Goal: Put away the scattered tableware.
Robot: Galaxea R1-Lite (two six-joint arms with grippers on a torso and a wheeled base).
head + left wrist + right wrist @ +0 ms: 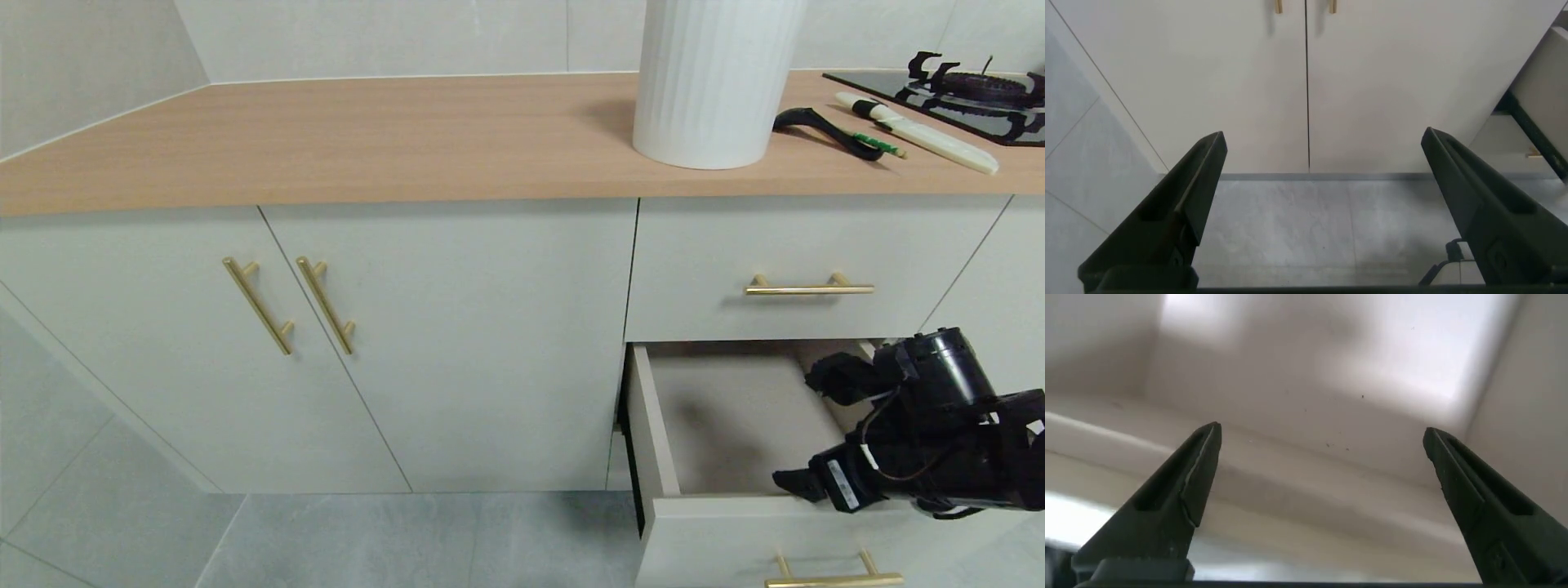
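- Head view: the ladle (pixel 826 127), a green stick (pixel 880 145) and the knife (pixel 939 144) lie together on the table (pixel 367 139) at the upper right of the frame, just right of a white bin (pixel 710 82) and left of the stove (pixel 971 90). Their long axes run from upper left to lower right. The right pincer (pixel 804 429) hangs over the open drawer (pixel 653 425) at the lower right, its fingers apart and holding nothing. The tableware sits straight above it in the frame, so the right arm looks the nearer one for the pick.
- Left wrist view: the left pincer (pixel 1323 137) is spread wide and empty, facing the cabinet doors (pixel 1306 82) and the floor (pixel 1315 220), with the drawer (pixel 1556 65) at the right edge.
- Right wrist view: the right pincer (pixel 1321 433) gapes over the drawer's (pixel 1315 367) bare bottom.
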